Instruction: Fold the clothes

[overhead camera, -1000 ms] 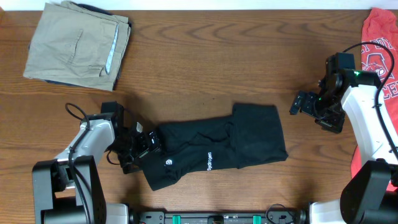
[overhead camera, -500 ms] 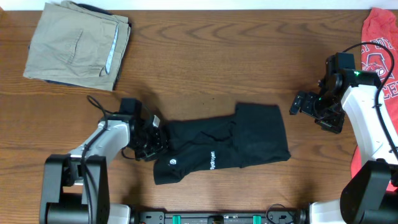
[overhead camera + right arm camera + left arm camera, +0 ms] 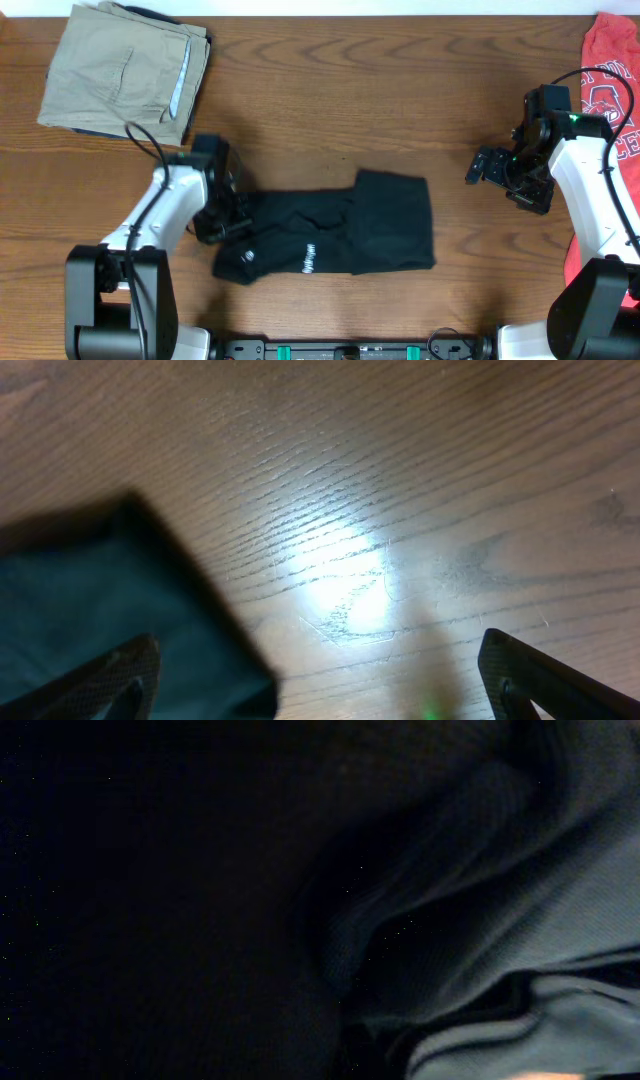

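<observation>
The black shirt (image 3: 345, 240) lay on the wooden surface (image 3: 330, 100), long axis nine to three o'clock. The left fingers (image 3: 222, 222) met its nine-o'clock end, shut and gripping it; the right fingers (image 3: 115, 672), spread apart, stood toward two o'clock.

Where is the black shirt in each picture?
Overhead: black shirt lies low in the middle, on the wooden table.
Left wrist: it fills the whole picture as dark folds.
Right wrist: only its corner, lower left.
Shared landmark: the wooden table, overhead and right wrist.
</observation>
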Robot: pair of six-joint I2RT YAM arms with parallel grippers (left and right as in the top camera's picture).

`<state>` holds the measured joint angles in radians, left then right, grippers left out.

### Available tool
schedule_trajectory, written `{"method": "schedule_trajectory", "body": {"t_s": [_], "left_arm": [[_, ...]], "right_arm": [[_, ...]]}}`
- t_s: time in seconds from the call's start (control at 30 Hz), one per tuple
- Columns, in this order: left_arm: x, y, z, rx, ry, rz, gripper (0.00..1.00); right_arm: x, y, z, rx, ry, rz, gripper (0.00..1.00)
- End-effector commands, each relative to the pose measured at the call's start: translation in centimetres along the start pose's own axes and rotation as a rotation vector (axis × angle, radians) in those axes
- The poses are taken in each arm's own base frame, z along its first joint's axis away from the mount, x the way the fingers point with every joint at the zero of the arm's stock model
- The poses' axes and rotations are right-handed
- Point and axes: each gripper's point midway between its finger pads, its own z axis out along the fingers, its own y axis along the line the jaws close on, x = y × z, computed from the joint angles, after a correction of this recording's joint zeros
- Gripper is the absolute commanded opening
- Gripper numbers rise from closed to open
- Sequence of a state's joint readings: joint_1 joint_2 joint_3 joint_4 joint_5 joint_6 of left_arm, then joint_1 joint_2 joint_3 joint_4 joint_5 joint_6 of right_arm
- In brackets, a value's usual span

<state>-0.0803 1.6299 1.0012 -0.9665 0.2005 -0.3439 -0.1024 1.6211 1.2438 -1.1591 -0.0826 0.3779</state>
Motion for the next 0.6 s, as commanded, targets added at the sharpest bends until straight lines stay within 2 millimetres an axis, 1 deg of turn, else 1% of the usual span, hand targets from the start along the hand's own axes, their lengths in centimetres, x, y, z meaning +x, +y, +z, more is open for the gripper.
{"method": "schedule_trajectory", "body": {"t_s": [0.0,0.07,0.13,0.2,0.27,0.3,0.33,0.47,0.57], "left_arm": [[-3.5,1.8,-4.2,-0.16,-0.146,-0.026,0.06],[-4.1,1.4,-6.6,-0.163,-0.172,-0.025,0.06],[-4.4,0.9,-8.5,-0.153,-0.187,-0.023,0.06],[-4.2,0.3,-10.0,-0.139,-0.187,-0.014,0.06],[-3.6,-0.4,-10.8,-0.122,-0.176,0.0,0.06],[-3.4,-0.9,-11.0,-0.112,-0.17,0.011,0.07],[-3.0,-1.6,-11.0,-0.096,-0.16,0.025,0.06],[-1.4,-4.9,-10.5,-0.029,-0.13,0.113,0.06],[-0.5,-7.4,-10.2,-0.022,-0.143,0.189,0.06]], "right_arm": [[-0.2,0.3,-0.4,-0.009,-0.013,-0.015,0.99],[-0.2,0.3,-0.4,-0.009,-0.013,-0.015,0.99],[-0.2,0.3,-0.4,-0.009,-0.013,-0.015,0.99],[-0.2,0.3,-0.4,-0.009,-0.013,-0.015,0.99],[-0.2,0.3,-0.4,-0.009,-0.013,-0.015,0.99],[-0.2,0.3,-0.4,-0.009,-0.013,-0.015,0.99],[-0.2,0.3,-0.4,-0.009,-0.013,-0.015,0.99],[-0.2,0.3,-0.4,-0.009,-0.013,-0.015,0.99],[-0.2,0.3,-0.4,-0.009,-0.013,-0.015,0.99]]}}
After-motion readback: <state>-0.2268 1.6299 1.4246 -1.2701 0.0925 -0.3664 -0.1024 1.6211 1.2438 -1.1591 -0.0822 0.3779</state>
